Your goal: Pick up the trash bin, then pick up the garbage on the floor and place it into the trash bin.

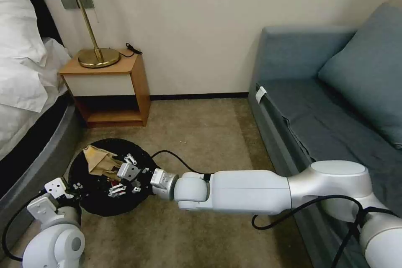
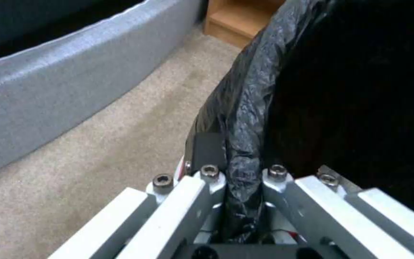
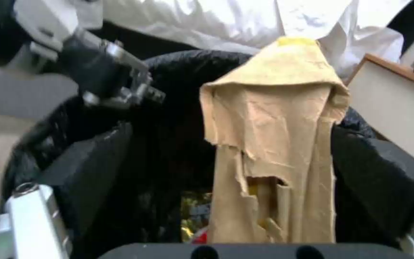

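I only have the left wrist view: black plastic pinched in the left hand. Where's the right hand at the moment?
Observer: In the head view the right hand is over the open mouth of the trash bin.
Operator: Is it gripping anything?
Observer: No. Its fingers are spread wide, and the crumpled tan paper stands loose between them, inside the bag.
Operator: Anything else in the bin?
Observer: A bit of red shows low down beside the paper. Too little of it shows to name it.
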`<state>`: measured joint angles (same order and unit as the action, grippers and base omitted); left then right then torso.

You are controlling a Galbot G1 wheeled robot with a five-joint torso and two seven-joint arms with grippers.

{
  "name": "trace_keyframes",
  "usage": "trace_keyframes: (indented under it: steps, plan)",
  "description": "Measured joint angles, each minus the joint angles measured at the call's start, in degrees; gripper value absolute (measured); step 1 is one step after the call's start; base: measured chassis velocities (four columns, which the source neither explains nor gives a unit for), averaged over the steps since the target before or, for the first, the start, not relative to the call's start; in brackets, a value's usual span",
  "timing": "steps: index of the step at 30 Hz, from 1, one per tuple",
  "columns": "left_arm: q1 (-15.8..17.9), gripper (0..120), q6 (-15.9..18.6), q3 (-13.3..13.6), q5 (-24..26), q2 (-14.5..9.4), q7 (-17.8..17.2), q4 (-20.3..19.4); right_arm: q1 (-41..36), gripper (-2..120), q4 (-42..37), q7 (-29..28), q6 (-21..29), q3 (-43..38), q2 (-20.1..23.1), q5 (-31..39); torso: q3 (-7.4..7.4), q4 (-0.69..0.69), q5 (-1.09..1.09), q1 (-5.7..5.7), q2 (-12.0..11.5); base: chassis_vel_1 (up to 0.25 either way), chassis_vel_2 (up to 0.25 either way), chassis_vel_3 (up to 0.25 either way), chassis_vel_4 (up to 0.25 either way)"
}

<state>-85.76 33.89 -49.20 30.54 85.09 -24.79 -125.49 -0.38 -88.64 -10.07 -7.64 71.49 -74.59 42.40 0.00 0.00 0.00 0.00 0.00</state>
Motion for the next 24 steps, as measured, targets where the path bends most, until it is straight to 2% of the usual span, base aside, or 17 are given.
trace_keyframes:
  steps: [8, 18, 24]
  plan:
    - [0.1, 3, -0.1, 0.9, -0.7, 0.5, 0.0, 0.0, 2.4, 100, 1.0, 0.5, 0.8, 2.2, -1.1, -3.8, 0.00, 0.00, 0.00, 0.00, 0.0, 0.000, 0.000, 0.000, 0.000]
    - [0.1, 3, -0.2, 0.9, -0.8, 0.5, 0.0, 0.0, 3.3, 100, 1.8, -0.1, 2.4, 2.5, -1.2, -7.6, 0.00, 0.00, 0.00, 0.00, 0.0, 0.000, 0.000, 0.000, 0.000]
    - [0.1, 3, -0.2, 0.3, 1.4, 0.1, -0.5, 0.6, 2.8, 100, 1.4, -2.3, 2.9, -2.0, 0.0, -8.7, 0.00, 0.01, 0.00, 0.00, 0.0, 0.000, 0.000, 0.000, 0.000]
